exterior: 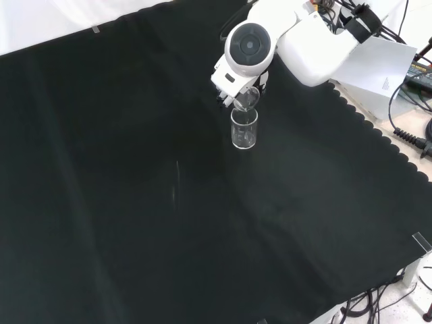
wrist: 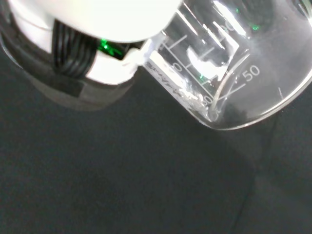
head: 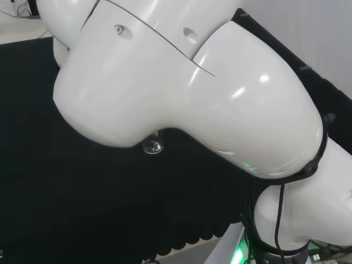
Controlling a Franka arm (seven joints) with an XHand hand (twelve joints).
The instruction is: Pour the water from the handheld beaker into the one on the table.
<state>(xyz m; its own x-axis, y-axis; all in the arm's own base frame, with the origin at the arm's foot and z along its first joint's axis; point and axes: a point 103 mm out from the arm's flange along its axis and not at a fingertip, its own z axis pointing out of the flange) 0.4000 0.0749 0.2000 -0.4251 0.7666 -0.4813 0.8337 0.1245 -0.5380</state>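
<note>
In the front view we see the black and white robot hand (exterior: 228,84) grasping a small clear glass beaker (exterior: 247,100), tilted with its mouth directly above the upright clear glass beaker on the desk (exterior: 244,128); our pouring line runs straight down from rim to rim

hand (exterior: 228,84): mostly behind arm link (exterior: 251,44) | held beaker (wrist: 229,73): cut off

Even overhead light. Glare spots on white arm link (head: 231,104), black cloth (exterior: 135,202) swallows shadows. Wrist view: tilted beaker (wrist: 229,63) glints, white robot hand (wrist: 97,19) blurred up close.
</note>
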